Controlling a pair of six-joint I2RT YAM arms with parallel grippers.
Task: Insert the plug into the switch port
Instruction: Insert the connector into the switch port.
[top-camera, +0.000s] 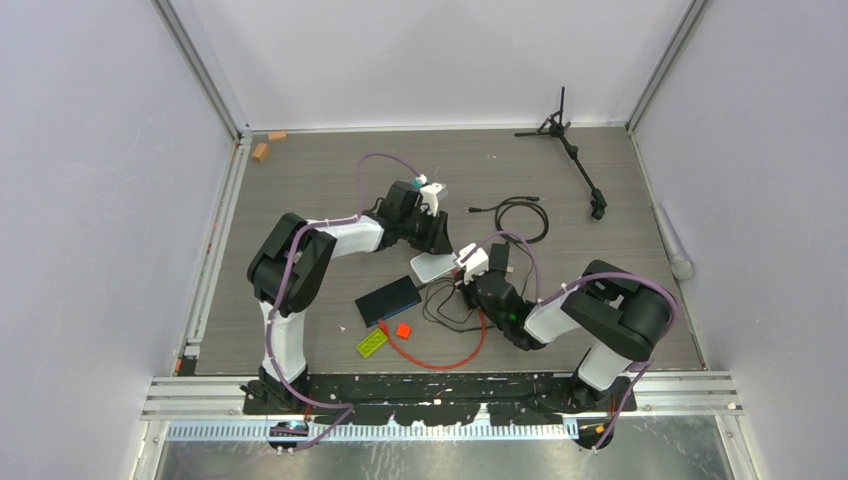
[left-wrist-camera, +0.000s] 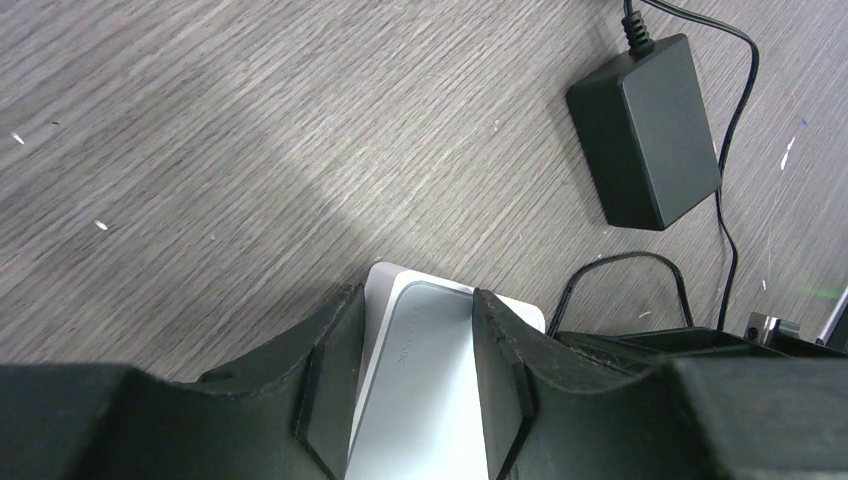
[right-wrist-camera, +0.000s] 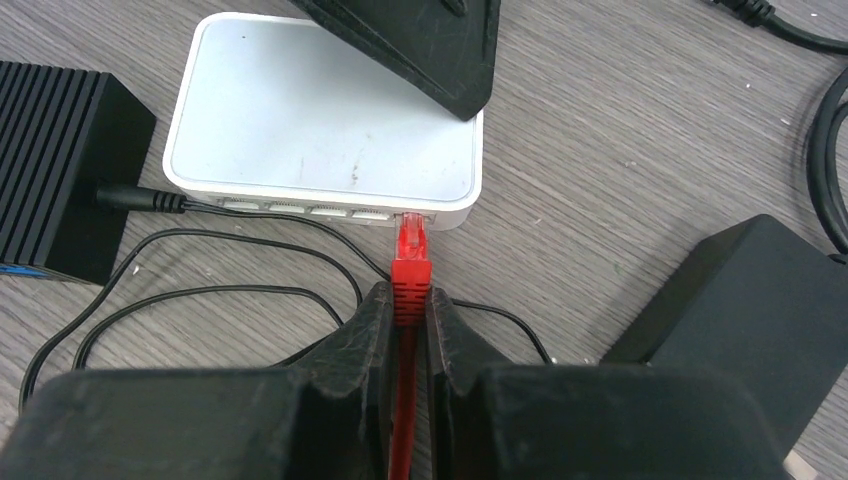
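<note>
**Plug at port mouth: misalignment and slip risks**

The right claw (right-wrist-camera: 408, 320) is clamped narrow on the red boot just behind the plug (right-wrist-camera: 411, 240). The plug's tip sits at the end port of the switch (right-wrist-camera: 300, 120); whether it is seated cannot be told. The left claw (left-wrist-camera: 415, 350) is closed across the switch, bracing it on the desk (right-wrist-camera: 620, 120).

- If the tip is off-line, pushing would jam it against the port rim.
- If the brace slips, the switch would skid away.
- The black wire (right-wrist-camera: 250, 237) beneath the plug could snag it.
- The boot may flex in the grip.
</note>
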